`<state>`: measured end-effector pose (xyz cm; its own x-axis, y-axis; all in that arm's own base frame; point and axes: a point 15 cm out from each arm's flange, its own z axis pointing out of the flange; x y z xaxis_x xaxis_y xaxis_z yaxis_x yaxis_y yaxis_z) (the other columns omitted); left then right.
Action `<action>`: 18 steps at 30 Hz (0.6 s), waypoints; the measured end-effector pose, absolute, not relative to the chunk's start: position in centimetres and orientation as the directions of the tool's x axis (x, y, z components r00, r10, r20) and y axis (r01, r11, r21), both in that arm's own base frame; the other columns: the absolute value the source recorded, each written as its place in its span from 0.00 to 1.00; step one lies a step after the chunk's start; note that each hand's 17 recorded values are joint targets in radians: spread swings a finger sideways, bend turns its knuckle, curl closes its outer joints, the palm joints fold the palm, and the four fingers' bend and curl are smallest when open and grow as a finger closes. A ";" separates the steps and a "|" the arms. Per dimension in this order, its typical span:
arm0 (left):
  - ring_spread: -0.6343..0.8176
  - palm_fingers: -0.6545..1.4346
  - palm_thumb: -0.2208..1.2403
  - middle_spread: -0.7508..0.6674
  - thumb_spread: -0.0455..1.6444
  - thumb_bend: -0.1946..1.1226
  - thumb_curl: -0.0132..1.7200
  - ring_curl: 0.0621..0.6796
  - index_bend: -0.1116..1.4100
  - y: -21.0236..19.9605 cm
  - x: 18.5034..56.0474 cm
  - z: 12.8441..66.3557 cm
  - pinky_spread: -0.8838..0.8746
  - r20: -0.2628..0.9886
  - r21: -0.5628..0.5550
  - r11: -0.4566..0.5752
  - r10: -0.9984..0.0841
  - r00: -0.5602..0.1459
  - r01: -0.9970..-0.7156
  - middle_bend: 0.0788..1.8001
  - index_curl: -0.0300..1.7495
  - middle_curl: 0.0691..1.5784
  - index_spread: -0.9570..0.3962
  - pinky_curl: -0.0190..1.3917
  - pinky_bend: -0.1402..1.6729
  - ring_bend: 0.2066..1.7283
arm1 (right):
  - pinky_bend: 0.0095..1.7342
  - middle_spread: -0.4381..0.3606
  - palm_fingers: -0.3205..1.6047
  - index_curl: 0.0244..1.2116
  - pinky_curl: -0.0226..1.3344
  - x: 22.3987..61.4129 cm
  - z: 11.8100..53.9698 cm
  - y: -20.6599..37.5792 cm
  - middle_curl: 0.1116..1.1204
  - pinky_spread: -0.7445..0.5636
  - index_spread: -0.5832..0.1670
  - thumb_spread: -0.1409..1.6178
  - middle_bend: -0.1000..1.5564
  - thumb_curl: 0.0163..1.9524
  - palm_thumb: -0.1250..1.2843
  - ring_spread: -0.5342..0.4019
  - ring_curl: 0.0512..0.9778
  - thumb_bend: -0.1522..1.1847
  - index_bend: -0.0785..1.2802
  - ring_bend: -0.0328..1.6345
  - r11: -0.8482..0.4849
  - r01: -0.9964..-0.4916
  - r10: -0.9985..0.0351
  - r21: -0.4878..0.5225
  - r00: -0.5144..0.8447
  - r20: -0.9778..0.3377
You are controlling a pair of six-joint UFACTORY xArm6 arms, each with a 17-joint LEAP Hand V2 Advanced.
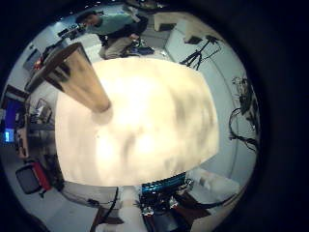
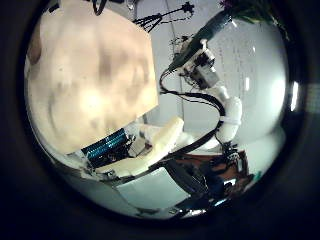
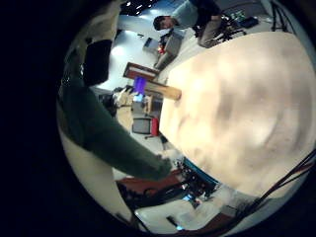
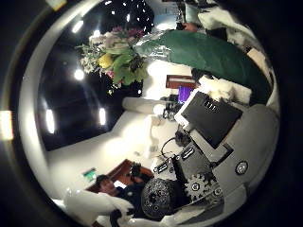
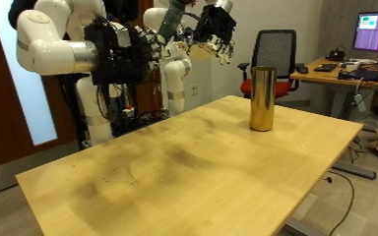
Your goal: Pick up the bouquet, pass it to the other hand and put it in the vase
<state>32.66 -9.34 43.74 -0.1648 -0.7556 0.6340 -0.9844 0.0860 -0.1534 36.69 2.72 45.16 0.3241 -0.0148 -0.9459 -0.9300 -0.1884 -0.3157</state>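
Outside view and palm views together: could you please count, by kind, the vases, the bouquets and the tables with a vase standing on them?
gold vase: 1
bouquet: 1
wooden table bearing the vase: 1
Total: 3

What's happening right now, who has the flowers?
The right hand has the bouquet, raised high above the table; its green wrap runs close across both right palm views. The left hand is also up in the air, and its palm views show the table, the vase and the bouquet at the other hand, nothing in its own grasp. The vase stands upright and empty near the table's far edge, so the handover and the placing are not yet done.
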 end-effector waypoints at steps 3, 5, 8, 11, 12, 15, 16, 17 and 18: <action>0.62 0.50 0.23 0.61 0.55 0.12 0.17 0.20 0.19 -9.7 32.8 45.1 0.67 0.689 -0.179 0.068 -0.704 -0.174 -0.982 0.16 0.23 0.20 0.80 0.17 0.18 0.20 | 0.64 0.41 0.75 0.76 0.77 36.0 45.2 3.4 0.64 0.41 0.46 0.23 0.88 0.49 0.95 0.38 0.63 0.10 0.86 0.89 -0.227 -0.917 0.029 -0.328 0.330 -0.943; 0.63 0.50 0.23 0.62 0.55 0.12 0.17 0.20 0.19 -10.3 32.9 45.6 0.66 0.724 -0.178 0.066 -0.667 -0.176 -0.982 0.15 0.23 0.19 0.80 0.17 0.19 0.20 | 0.64 0.41 0.75 0.76 0.77 35.5 45.3 4.3 0.64 0.40 0.46 0.23 0.88 0.49 0.95 0.38 0.63 0.10 0.86 0.88 -0.258 -0.908 0.051 -0.331 0.329 -0.943; 0.63 0.48 0.21 0.65 0.52 0.12 0.18 0.20 0.18 -10.7 33.1 46.2 0.66 0.755 -0.183 0.062 -0.631 -0.181 -0.981 0.14 0.22 0.19 0.82 0.18 0.20 0.22 | 0.63 0.41 0.75 0.76 0.79 34.6 45.5 5.8 0.64 0.40 0.46 0.23 0.88 0.49 0.95 0.38 0.63 0.10 0.86 0.89 -0.311 -0.889 0.091 -0.337 0.325 -0.941; 0.65 0.48 0.20 0.68 0.50 0.12 0.18 0.20 0.18 -11.8 33.2 47.0 0.67 0.793 -0.189 0.068 -0.578 -0.193 -0.980 0.13 0.21 0.19 0.83 0.19 0.20 0.23 | 0.62 0.41 0.75 0.75 0.80 34.3 45.4 7.0 0.64 0.40 0.46 0.22 0.88 0.49 0.95 0.38 0.63 0.10 0.87 0.88 -0.343 -0.877 0.104 -0.336 0.320 -0.942; 0.66 0.47 0.21 0.69 0.50 0.12 0.18 0.19 0.18 -12.2 33.2 47.4 0.67 0.806 -0.192 0.070 -0.557 -0.198 -0.979 0.13 0.21 0.18 0.83 0.19 0.21 0.24 | 0.62 0.41 0.75 0.75 0.80 34.2 45.4 7.6 0.64 0.40 0.46 0.22 0.88 0.49 0.95 0.38 0.63 0.10 0.87 0.88 -0.358 -0.871 0.109 -0.336 0.318 -0.942; 0.67 0.47 0.21 0.72 0.48 0.12 0.19 0.19 0.18 -13.1 33.2 48.7 0.67 0.849 -0.199 0.074 -0.484 -0.210 -0.977 0.13 0.20 0.18 0.84 0.20 0.21 0.25 | 0.62 0.41 0.75 0.75 0.81 33.7 45.3 9.4 0.64 0.39 0.46 0.22 0.88 0.49 0.95 0.38 0.63 0.10 0.86 0.88 -0.407 -0.851 0.124 -0.333 0.310 -0.943; 0.67 0.47 0.21 0.72 0.48 0.12 0.19 0.19 0.18 -13.4 33.2 49.0 0.67 0.863 -0.196 0.078 -0.460 -0.210 -0.977 0.13 0.20 0.18 0.84 0.20 0.22 0.25 | 0.61 0.41 0.75 0.75 0.81 33.6 45.2 9.9 0.63 0.39 0.46 0.22 0.88 0.49 0.95 0.38 0.63 0.10 0.86 0.88 -0.418 -0.846 0.125 -0.332 0.308 -0.943; 0.68 0.47 0.21 0.72 0.48 0.12 0.19 0.19 0.18 -13.7 33.1 49.5 0.67 0.877 -0.193 0.085 -0.433 -0.211 -0.978 0.13 0.20 0.18 0.84 0.20 0.22 0.26 | 0.61 0.41 0.75 0.75 0.82 33.5 45.2 10.4 0.63 0.39 0.46 0.22 0.88 0.49 0.95 0.38 0.63 0.10 0.86 0.88 -0.430 -0.840 0.128 -0.332 0.307 -0.943; 0.68 0.46 0.21 0.73 0.47 0.12 0.19 0.19 0.17 -13.9 33.0 49.7 0.67 0.887 -0.186 0.094 -0.411 -0.209 -0.978 0.13 0.20 0.18 0.85 0.21 0.23 0.26 | 0.61 0.41 0.75 0.75 0.82 33.3 45.2 10.9 0.63 0.39 0.46 0.22 0.88 0.49 0.95 0.38 0.63 0.10 0.86 0.88 -0.442 -0.833 0.130 -0.331 0.306 -0.943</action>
